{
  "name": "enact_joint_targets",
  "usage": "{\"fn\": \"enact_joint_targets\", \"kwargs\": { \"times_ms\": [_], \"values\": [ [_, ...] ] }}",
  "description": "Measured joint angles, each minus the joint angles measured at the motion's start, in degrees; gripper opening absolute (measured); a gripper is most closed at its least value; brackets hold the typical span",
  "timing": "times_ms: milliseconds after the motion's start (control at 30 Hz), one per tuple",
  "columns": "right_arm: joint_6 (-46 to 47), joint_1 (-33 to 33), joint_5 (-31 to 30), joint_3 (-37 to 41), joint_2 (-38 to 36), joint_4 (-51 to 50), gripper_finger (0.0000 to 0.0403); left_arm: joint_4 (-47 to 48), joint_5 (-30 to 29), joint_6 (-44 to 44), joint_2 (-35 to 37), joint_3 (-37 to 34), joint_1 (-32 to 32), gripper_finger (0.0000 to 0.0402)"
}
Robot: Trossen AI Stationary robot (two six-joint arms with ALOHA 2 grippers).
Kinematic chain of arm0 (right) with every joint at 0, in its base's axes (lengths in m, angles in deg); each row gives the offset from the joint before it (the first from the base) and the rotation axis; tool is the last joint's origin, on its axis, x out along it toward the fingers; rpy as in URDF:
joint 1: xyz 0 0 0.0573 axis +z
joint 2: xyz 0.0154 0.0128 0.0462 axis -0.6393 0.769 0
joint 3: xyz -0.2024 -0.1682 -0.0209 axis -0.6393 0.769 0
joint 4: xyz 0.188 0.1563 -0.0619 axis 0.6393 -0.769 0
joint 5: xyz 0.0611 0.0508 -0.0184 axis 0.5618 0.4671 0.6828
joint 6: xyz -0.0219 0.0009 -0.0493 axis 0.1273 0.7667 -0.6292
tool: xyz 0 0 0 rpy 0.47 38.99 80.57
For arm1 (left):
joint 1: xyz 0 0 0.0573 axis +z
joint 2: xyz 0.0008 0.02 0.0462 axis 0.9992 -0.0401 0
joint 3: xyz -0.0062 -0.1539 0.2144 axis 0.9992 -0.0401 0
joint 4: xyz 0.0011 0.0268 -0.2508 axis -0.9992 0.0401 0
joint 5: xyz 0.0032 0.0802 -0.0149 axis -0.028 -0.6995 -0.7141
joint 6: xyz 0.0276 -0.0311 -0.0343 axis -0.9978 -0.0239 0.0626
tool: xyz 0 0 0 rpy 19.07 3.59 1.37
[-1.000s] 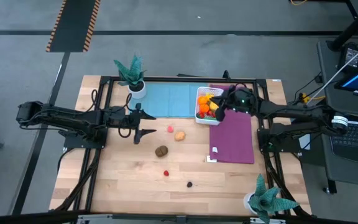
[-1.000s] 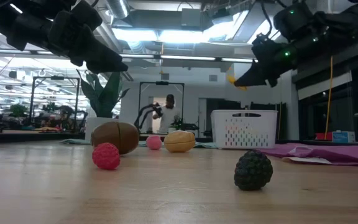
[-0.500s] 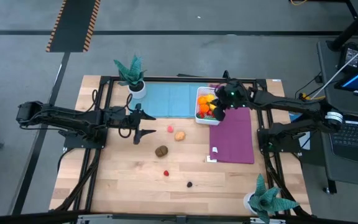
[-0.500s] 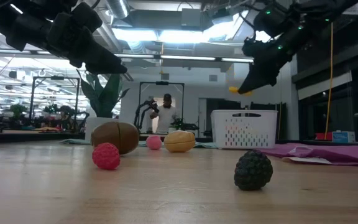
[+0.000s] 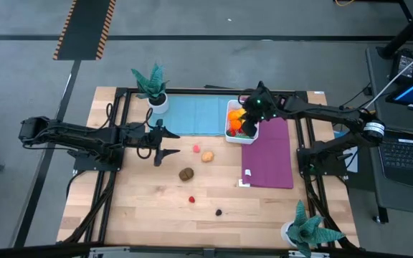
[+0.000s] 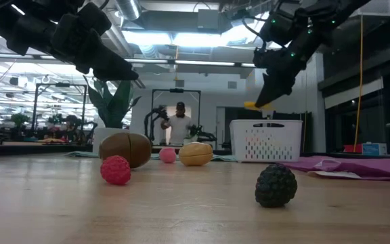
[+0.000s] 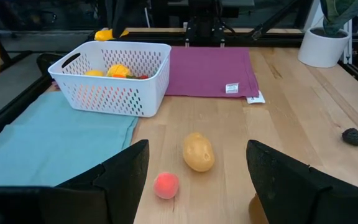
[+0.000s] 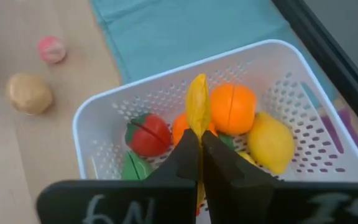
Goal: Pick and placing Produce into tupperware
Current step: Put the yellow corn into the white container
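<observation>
R gripper (image 8: 199, 149) over the tupperware (image 8: 291, 68), fingers pinched together on a thin yellow piece (image 8: 197, 102), prob. a banana slice, hanging above the load. Basket sits at the seam of teal mat (image 5: 196, 115) and purple mat (image 5: 269, 154), back-centre of table. Already inside: orange (image 8: 232, 107), lemon (image 8: 269, 143), tomato (image 8: 146, 135), sth green.

Step in hand: drop. To do well, I'd lower a bit first, keep the piece over the basket centre, not the rim, then part the fingers; pile is high, so a drop from height may bounce out.

Room: basket walls close on all sides; straight up is the clean exit.

L gripper (image 5: 165, 142) waits, fingers apart, empty, above the wood near the pink piece (image 5: 196, 148) & potato (image 5: 207, 155). Still loose: brown (image 5: 186, 173), red (image 5: 191, 200), dark (image 5: 219, 212). Open table around those.
</observation>
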Motion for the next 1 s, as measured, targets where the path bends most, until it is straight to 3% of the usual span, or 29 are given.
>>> {"fn": "enact_joint_targets", "kwargs": {
  "times_ms": [267, 700, 1000],
  "values": [
    [-1.4, -3.1, -0.2, 0.0, 1.6, 0.1, 0.0007, 0.0, 0.0, 0.0, 0.0, 0.0, 0.0, 0.0263],
    [-3.2, -5.6, -0.5, 0.0, 13.6, 6.1, 0.0007, 1.4, 0.0, 0.0, 0.0, 0.0, 0.0, 0.0263],
    [-4.7, -5.6, 0.4, 0.0, 14.5, 6.2, 0.0028, 1.4, 0.0, 0.0, 0.0, 0.0, 0.0, 0.0263]
  ]
}}
